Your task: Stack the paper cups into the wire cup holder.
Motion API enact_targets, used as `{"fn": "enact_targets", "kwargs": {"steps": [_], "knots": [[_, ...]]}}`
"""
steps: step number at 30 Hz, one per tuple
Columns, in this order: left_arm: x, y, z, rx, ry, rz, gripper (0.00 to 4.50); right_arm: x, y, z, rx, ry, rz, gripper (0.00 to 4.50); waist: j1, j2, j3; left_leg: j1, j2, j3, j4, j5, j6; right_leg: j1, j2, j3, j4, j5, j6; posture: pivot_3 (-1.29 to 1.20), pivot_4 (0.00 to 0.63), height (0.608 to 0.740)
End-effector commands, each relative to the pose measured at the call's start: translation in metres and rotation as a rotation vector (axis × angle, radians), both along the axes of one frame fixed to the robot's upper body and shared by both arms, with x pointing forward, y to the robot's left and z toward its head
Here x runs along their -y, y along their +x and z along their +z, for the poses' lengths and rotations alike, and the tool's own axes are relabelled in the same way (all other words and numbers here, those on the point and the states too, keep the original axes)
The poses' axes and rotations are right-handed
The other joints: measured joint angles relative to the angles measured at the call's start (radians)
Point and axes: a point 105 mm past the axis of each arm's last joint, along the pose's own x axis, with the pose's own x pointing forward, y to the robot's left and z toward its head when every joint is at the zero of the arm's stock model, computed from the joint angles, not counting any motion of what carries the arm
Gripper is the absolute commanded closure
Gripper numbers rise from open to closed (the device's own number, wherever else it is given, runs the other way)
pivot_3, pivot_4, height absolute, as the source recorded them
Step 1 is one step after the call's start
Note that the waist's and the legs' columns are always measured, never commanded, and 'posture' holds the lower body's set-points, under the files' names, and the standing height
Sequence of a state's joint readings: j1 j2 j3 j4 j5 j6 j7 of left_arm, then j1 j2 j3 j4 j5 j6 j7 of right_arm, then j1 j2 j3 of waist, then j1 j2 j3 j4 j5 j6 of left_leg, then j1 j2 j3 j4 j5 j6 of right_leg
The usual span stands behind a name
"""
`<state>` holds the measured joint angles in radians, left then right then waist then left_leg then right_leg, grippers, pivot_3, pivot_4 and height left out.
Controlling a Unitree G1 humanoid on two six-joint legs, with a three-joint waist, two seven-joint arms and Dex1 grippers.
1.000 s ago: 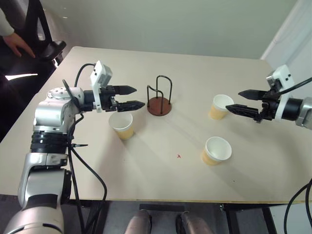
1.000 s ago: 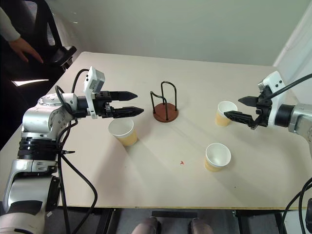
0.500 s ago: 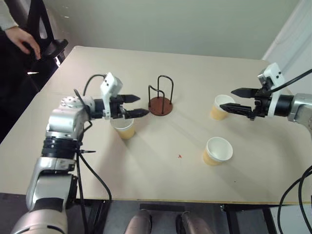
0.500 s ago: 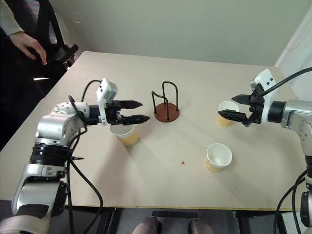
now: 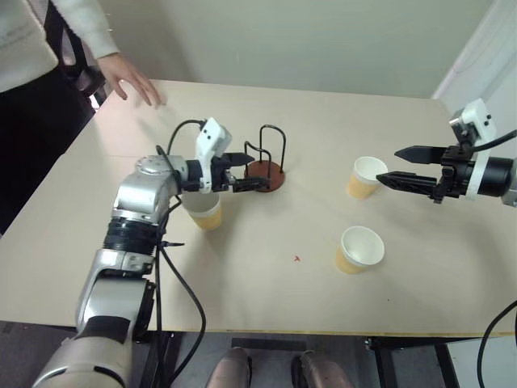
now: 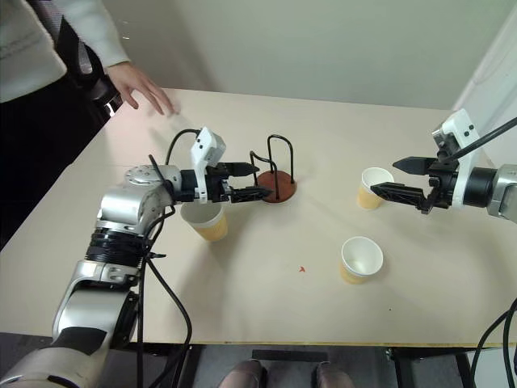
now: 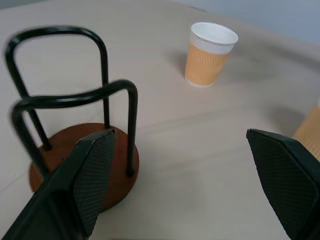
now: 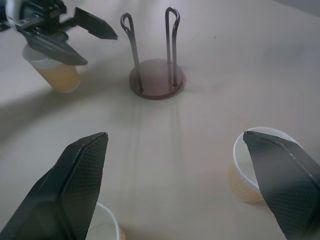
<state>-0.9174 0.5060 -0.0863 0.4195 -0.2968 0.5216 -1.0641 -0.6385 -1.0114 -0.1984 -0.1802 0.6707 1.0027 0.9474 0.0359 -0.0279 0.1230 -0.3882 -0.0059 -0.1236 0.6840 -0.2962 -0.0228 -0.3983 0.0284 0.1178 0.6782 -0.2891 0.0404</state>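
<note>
The wire cup holder (image 5: 265,171) stands empty at the table's middle, a brown disc with two dark arches. One paper cup (image 5: 203,213) sits upright just left of it. My left gripper (image 5: 260,170) hangs open above that cup, its tips level with the holder's left side and holding nothing. A second cup (image 5: 365,177) stands at the right, and a third (image 5: 358,249) sits nearer the front edge. My right gripper (image 5: 387,164) is open and empty just right of the second cup. The left wrist view shows the holder (image 7: 75,150) close ahead.
A person in a white sleeve stands at the far left, one hand (image 5: 133,81) spread over the table's far left corner. An office chair (image 5: 81,77) is behind that corner. The beige table (image 5: 266,275) has a small red mark (image 5: 296,259) near its middle.
My left gripper has moved right and a little down, from beside the left cup to over it, towards the holder. The person's hand has come onto the table corner. The right gripper has stayed put.
</note>
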Motion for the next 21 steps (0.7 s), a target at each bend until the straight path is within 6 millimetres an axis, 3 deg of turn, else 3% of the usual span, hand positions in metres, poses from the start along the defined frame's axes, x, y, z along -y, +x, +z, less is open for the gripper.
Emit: {"fn": "enact_targets", "kwargs": {"steps": [1, 21], "knots": [[0.006, 0.005, 0.012, 0.057, 0.022, 0.001, 0.03, 0.005, -0.009, 0.019, 0.072, -0.003, -0.019, 0.00, 0.000, 0.000, 0.000, 0.000, 0.000, 0.000, 0.000, 0.000, 0.000, 0.000, 0.000, 0.000, 0.000, 0.000, 0.000, 0.00, 0.150, 0.740], [0.032, 0.033, -0.001, 0.081, 0.020, 0.101, 0.03, 0.005, -0.012, 0.018, 0.071, 0.010, -0.035, 0.00, 0.007, 0.000, 0.000, 0.000, -0.001, 0.000, 0.001, 0.000, 0.000, 0.000, 0.000, 0.000, 0.000, 0.000, 0.001, 0.00, 0.150, 0.740]]}}
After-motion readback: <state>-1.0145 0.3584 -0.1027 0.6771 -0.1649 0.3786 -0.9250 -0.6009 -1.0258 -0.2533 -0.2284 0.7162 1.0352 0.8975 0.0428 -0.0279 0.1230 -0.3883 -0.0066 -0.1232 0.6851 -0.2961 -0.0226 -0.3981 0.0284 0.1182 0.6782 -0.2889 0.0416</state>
